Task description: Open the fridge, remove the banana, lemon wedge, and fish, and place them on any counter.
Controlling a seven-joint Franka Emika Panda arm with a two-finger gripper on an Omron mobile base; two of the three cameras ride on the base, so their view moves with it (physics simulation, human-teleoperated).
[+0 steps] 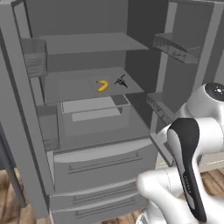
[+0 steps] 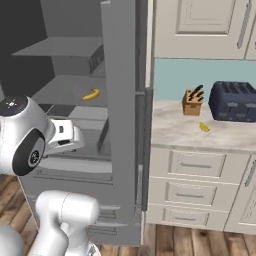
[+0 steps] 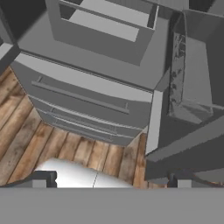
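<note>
The gripper (image 3: 111, 180) shows in the hand view as two small dark tips at the bottom, one at 7 o'clock and one at 5 o'clock. They stand wide apart with nothing between them, so it is open and holds nothing. It looks down at the wooden floor (image 3: 65, 144) and the fridge's lower drawers (image 3: 83, 100) (long grey fronts with bar handles).

In the left base view the white arm (image 1: 188, 166) fills the 4 o'clock corner. Past it stands the fridge (image 1: 87, 144) with both doors swung open. The right door (image 1: 183, 65) sits at 2 o'clock and has bins on its inner side.

Farther in, on the middle shelf (image 1: 65, 87), lies the banana (image 1: 103, 85), near the middle of the picture. The fish (image 1: 121, 81) lies just beside it, toward 3 o'clock, dark and thin. The two are close, but I cannot tell if they touch.

In the right base view the banana (image 2: 90, 94) shows at 10 o'clock on that same shelf. At 3 o'clock is the counter (image 2: 170, 127). On it lies the lemon wedge (image 2: 204, 127), small and yellow, out on the stone. Behind it stand a wooden knife block (image 2: 193, 102) and a dark toaster (image 2: 234, 101), by the teal wall (image 2: 175, 75). Cream cabinets (image 2: 200, 25) hang above at 1 o'clock.
</note>
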